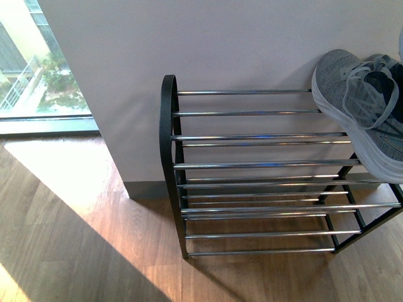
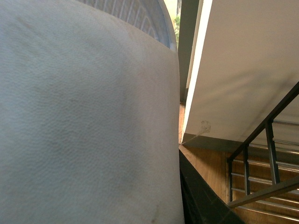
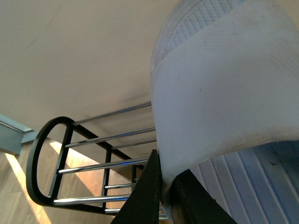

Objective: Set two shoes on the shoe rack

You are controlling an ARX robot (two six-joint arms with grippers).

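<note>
Two slides: one in each gripper, both up in the air and neither on the rack yet.
Right gripper: clamped on the strap edge of the right slide. The black fingers are at the bottom middle of the right wrist frame and the ribbed footbed at lower right.
Left gripper: only one dark finger shows, at the bottom of the left wrist frame. The left slide fills the frame against it, so I judge it gripped.
Rack: centre of the front frame, with its bars bare from the arched end frame across to mid-frame.
Sneaker: already on the top tier, upper right of the front frame.
Step in hand: carry a slide over the bars and set it down.
Doing it well: I'd pick the bare stretch left of the sneaker and keep the sole flat across at least two bars. I'd lower until it rests, then let go.
Risk: the bars are thin and gapped, so a tilted slide could drop through or slip off the front.
Order: one arm at a time, to avoid crowding.
</note>
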